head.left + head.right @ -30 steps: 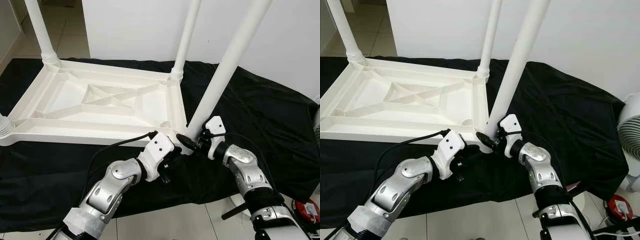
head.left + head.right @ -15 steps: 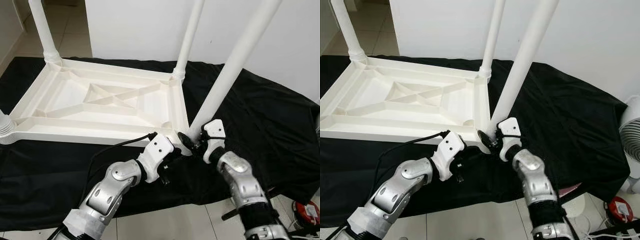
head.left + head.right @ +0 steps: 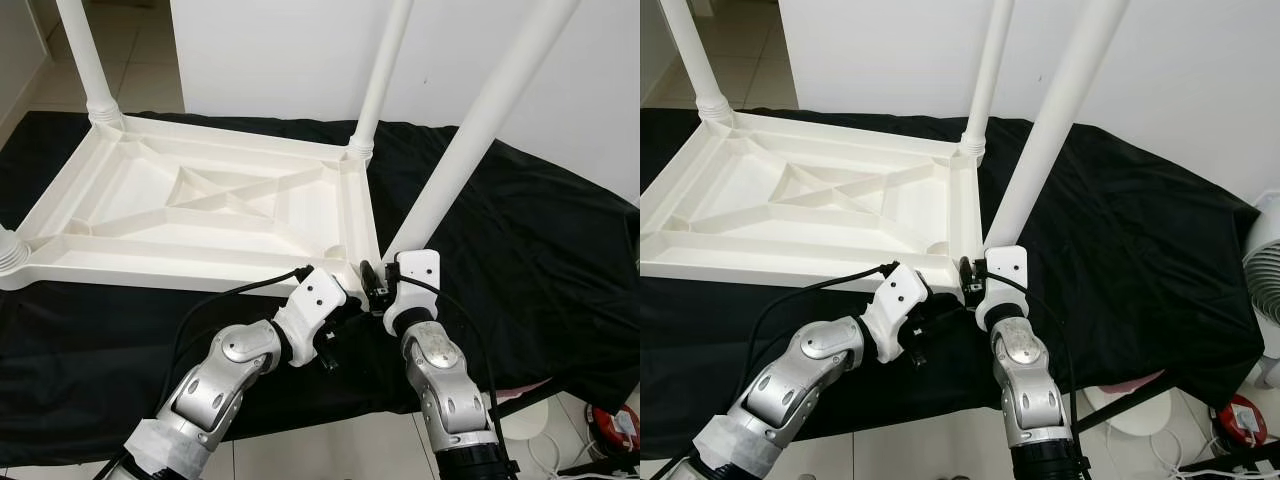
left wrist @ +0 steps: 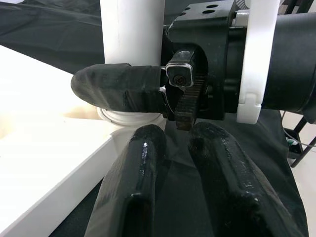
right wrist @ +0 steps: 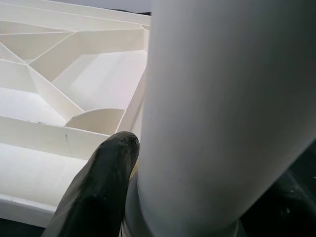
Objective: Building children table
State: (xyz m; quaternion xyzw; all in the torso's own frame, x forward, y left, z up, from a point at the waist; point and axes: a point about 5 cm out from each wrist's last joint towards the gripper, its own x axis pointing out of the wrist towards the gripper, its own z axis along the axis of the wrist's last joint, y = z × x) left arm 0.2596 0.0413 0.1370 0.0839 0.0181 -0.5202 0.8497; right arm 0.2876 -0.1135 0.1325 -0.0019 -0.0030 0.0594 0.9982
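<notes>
The white table (image 3: pixel 200 200) lies upside down on a black cloth (image 3: pixel 520 240), legs pointing up. The near-right leg (image 3: pixel 470 130) leans up and to the right from its corner. The right gripper (image 3: pixel 372 285) clamps its base. The left gripper (image 3: pixel 335 335) hangs just beside that corner, fingers (image 4: pixel 138 187) close together, holding nothing.

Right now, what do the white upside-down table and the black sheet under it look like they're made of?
The table top and the near leg held by the right gripper look like moulded plastic: uniform white, smooth with a slight sheen, with thin cast ribs crossing the underside. The black sheet looks like matte woven fabric, since it wrinkles and drapes softly over the edge. Neither can be confirmed by look alone.
</notes>
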